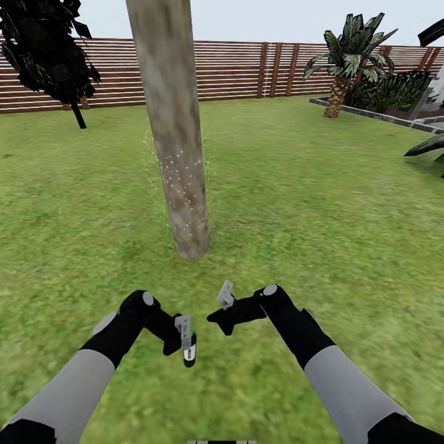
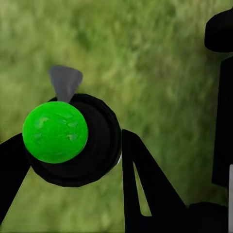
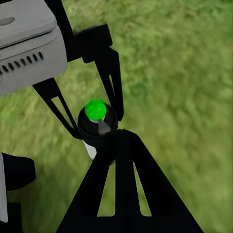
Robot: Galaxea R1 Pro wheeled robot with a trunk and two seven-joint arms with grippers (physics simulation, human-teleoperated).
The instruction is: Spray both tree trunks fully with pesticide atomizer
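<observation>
The left hand (image 1: 184,336) is clamped on the pesticide atomizer (image 1: 189,350) low before the tree trunk (image 1: 176,142) — raise its nozzle to the bare bark above the speckled droplets. The right hand (image 1: 226,297) — fingers closed — idles.

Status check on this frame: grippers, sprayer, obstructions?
Left gripper shut on black green-capped atomizer. Right gripper empty. Mottled beige trunk ahead, speckled with spray.
</observation>
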